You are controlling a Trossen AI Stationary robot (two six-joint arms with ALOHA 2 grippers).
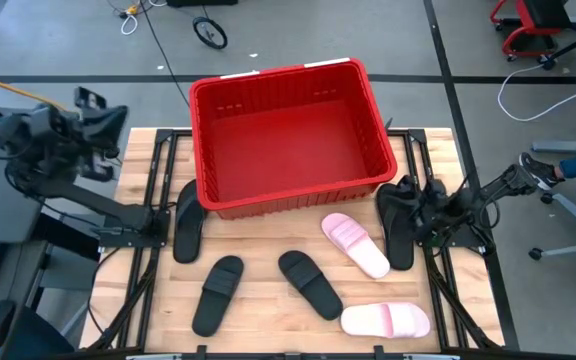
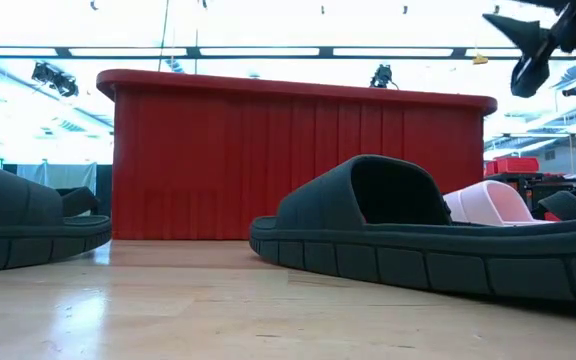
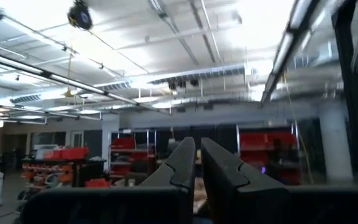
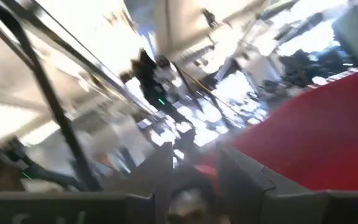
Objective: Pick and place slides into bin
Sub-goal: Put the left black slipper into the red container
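1. Nearest to me, at the table's (image 1: 268, 300) front edge, one pink slide (image 1: 386, 320) lies on its side-to-side axis at the front right, and two black slides sit left of it: one (image 1: 217, 294) at front left, one (image 1: 310, 284) near the middle, angled.
2. From table height, that middle black slide (image 2: 438, 240) fills the right-hand part of my picture, another black one (image 2: 23, 225) cuts in at the left edge, and a pink strap (image 2: 493, 203) peeps from behind.
3. Further back, the second pink slide (image 1: 355, 244) lies slanted just in front of the bin's front right corner.
4. Against the left rail, a black slide (image 1: 189, 220) lies lengthwise, its far end just beside the bin's front left corner.
5. On the right, the fourth black slide (image 1: 398, 222) lies against the right rail, and my right gripper (image 1: 415, 208) is over it; its fingers (image 4: 240, 174) stand a little apart with nothing clearly between them, though I cannot tell if they touch the slide.
6. Behind all these, the red bin (image 1: 293, 85) stands across the table's far half with nothing in it.
7. My left gripper (image 1: 96, 128) is in motion off the table's far left corner, raised, its fingers (image 3: 182, 163) almost closed on nothing.
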